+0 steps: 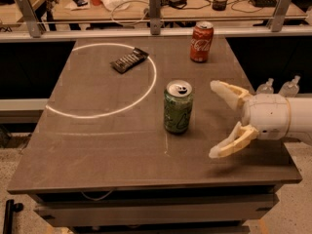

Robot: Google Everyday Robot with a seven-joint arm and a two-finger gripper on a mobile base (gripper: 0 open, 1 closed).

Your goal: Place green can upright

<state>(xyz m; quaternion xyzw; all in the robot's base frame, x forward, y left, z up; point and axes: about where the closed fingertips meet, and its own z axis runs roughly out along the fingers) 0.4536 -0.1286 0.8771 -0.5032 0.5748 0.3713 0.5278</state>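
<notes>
Dim, warm light falls from above; the silver top of the green can glints. Just right of the can, the pale gripper, opened wide, stands brightest and drops a soft shadow on the table.

Green can upright on the table, gripper just to its right.

The can stands mid-table with its silver top and pull tab facing up, just outside the right edge of a white circle marked on the dark surface. The pale gripper comes in from the right edge, fingers spread wide toward the can, apart from it. A red cola can stands upright at the far side, and a dark wrapped bar lies inside the circle's far part. Two clear bottle tops show beyond the table's right edge.
</notes>
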